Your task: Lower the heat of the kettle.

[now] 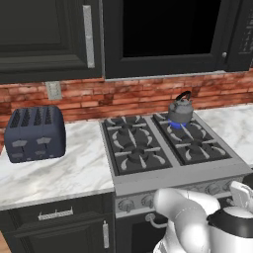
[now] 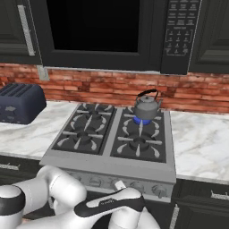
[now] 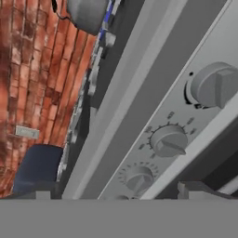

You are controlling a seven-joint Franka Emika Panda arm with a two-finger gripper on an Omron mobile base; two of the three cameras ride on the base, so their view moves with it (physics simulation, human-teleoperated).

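The small grey kettle (image 1: 180, 110) (image 2: 147, 107) with a black arched handle sits on the stove's rear right burner, over a blue flame (image 1: 178, 124). In the hand view, which is rolled, the kettle (image 3: 86, 14) shows at the top. My gripper (image 3: 121, 194) is low in front of the stove's front panel, open, its two dark fingertips (image 3: 41, 190) far apart with nothing between them. Three grey knobs lie just ahead: an upper one (image 3: 214, 86), a middle one (image 3: 168, 141) and a lower one (image 3: 138, 178). None is touched.
The grey stove (image 1: 163, 170) (image 2: 107, 165) has dark grates and a row of knobs (image 1: 147, 200) on its front. A dark blue toaster (image 1: 35, 132) (image 2: 20, 103) stands on the marble counter (image 1: 74, 168) to the left. Brick wall and dark cabinets behind.
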